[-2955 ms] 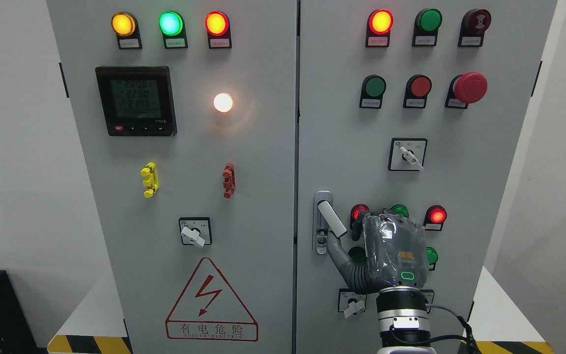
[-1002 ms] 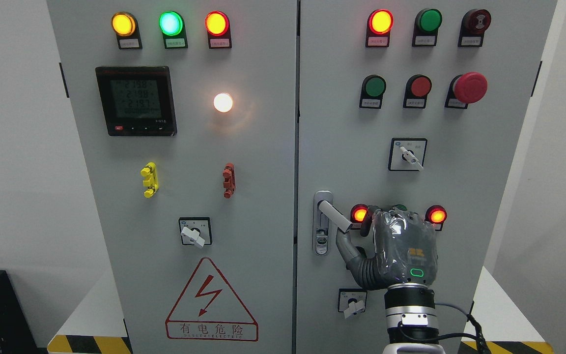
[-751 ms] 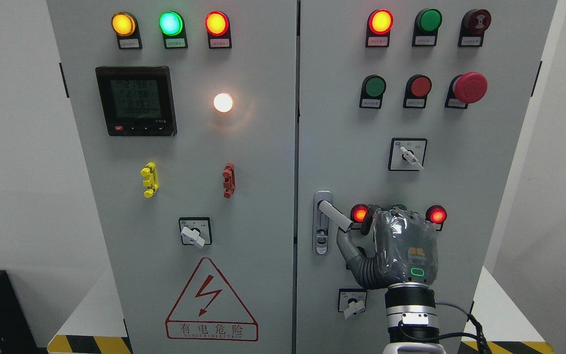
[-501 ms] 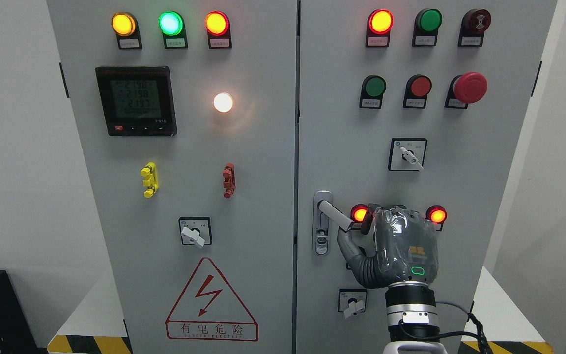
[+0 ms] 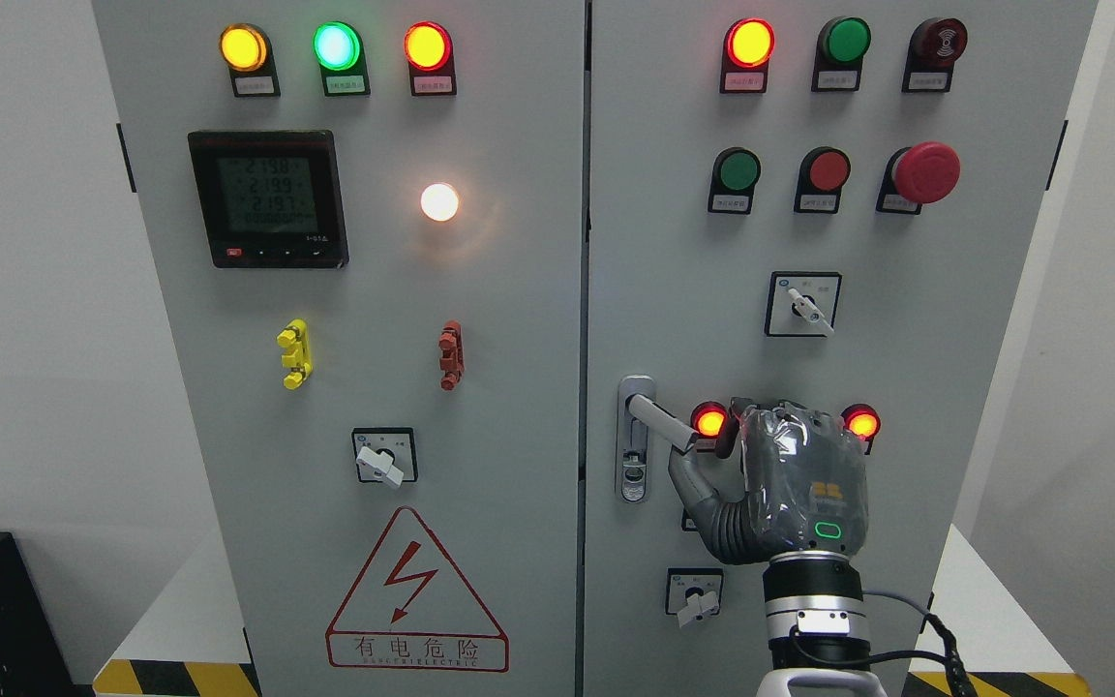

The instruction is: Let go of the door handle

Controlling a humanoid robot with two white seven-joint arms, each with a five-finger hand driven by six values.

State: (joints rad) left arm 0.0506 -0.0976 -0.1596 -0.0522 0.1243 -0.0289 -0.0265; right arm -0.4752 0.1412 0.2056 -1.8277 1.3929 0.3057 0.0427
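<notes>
Door handle (image 5: 662, 426) metal bar, angled down-right; right hand (image 5: 790, 484), plastic-wrapped, just beside, fingers curled in, any grip hidden

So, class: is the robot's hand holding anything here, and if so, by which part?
It cannot be told for certain. The right hand sits beside the free end of the white lever door handle; any contact is hidden.
</notes>
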